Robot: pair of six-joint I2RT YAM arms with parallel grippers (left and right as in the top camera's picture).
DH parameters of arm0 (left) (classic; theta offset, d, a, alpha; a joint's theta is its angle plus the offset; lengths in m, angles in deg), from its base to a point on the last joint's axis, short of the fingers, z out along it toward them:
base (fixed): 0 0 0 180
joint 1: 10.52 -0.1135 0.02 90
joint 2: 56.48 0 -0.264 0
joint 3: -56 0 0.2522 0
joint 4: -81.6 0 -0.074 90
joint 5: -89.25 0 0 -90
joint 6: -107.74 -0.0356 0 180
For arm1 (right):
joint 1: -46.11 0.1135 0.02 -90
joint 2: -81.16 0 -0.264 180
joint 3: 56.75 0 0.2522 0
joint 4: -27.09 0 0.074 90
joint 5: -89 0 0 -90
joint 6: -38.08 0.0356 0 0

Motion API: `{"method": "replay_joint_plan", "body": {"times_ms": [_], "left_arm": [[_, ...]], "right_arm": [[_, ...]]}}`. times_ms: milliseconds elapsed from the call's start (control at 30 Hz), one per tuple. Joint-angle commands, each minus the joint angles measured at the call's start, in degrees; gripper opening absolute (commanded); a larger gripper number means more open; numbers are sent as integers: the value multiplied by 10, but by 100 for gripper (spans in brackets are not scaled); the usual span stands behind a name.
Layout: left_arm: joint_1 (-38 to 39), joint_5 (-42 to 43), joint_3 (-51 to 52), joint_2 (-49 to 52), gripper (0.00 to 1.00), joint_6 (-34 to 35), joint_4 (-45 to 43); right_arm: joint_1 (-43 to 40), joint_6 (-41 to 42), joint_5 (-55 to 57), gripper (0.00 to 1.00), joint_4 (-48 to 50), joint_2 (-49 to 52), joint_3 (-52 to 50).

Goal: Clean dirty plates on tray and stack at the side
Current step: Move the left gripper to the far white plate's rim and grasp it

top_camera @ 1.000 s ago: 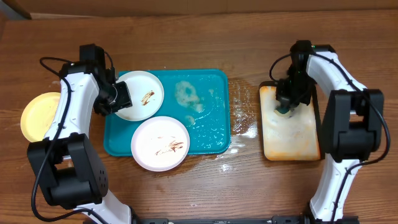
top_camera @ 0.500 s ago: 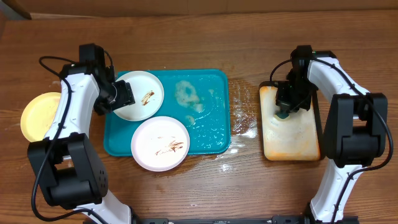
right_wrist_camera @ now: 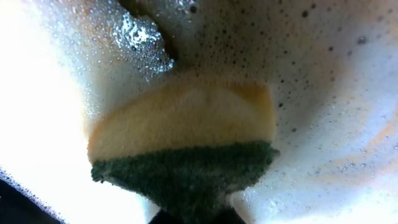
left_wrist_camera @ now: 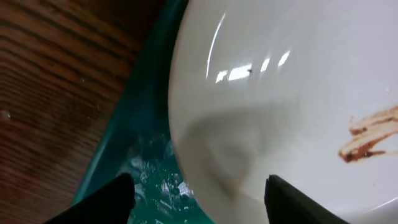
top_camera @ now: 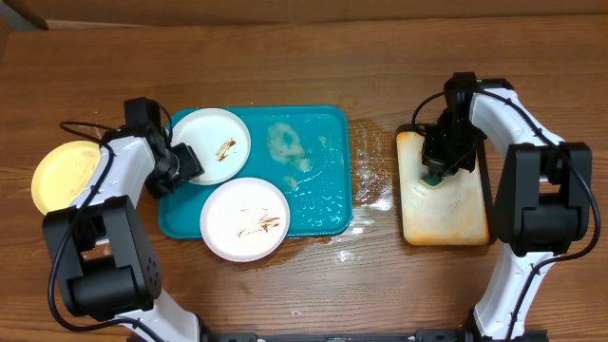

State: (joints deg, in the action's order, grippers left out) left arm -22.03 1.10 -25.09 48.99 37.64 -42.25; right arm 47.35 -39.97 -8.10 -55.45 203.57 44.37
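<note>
L arm folds low, L gripper [top_camera: 185, 163] spread wide at rim of smeared white plate [top_camera: 214, 144] on teal tray [top_camera: 323, 204]. R arm hooks down, R gripper [top_camera: 435, 176] clamping sponge [right_wrist_camera: 180, 134] in beige tray [top_camera: 446, 214].

No text, label, brand or number can be read on the plates [top_camera: 204, 133] or the tray [top_camera: 328, 214].

plates [top_camera: 214, 144] crowd the tray's [top_camera: 323, 190] left half, leaving its right half free.
</note>
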Motion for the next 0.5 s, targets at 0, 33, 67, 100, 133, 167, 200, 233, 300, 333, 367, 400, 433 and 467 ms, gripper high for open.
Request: {"method": "replay_joint_plan", "body": {"times_ms": [0, 33, 67, 100, 133, 167, 200, 233, 300, 333, 367, 400, 433, 467], "left_arm": [[-2, -18, 14, 34, 66, 63, -28], [-2, -15, 14, 44, 59, 70, -33], [-1, -11, 14, 56, 45, 79, -38], [-1, -6, 14, 66, 27, 85, -43], [-1, 3, 14, 78, 17, 90, -49], [-1, 13, 14, 89, 13, 94, -53], [-1, 19, 14, 98, 8, 103, -56], [-1, 25, 14, 105, 4, 104, -59], [-1, 27, 14, 111, 4, 104, -60], [0, 25, 14, 111, 4, 104, -61], [0, 26, 11, 108, 4, 104, -59], [0, 26, 9, 106, 4, 103, -56], [1, 26, 4, 102, 4, 103, -50], [3, 26, 1, 98, 4, 100, -46]], "right_arm": [[3, -5, -1, 4, -3, -15, -10], [3, -5, -1, 4, -4, -15, -10], [3, -5, -1, 4, -5, -15, -10], [3, -5, -1, 4, -5, -15, -10], [3, -7, -2, 4, -6, -15, -10], [3, -8, -2, 4, -7, -15, -10], [3, -9, -2, 4, -9, -15, -10], [3, -9, -6, 4, -10, -15, -10], [3, -11, -7, 4, -10, -15, -10], [3, -11, -7, 4, -10, -15, -10], [3, -11, -7, 4, -9, -15, -10], [3, -11, -7, 4, -9, -15, -10], [3, -11, -7, 4, -7, -15, -10], [3, -11, -7, 4, -5, -15, -10]]}}
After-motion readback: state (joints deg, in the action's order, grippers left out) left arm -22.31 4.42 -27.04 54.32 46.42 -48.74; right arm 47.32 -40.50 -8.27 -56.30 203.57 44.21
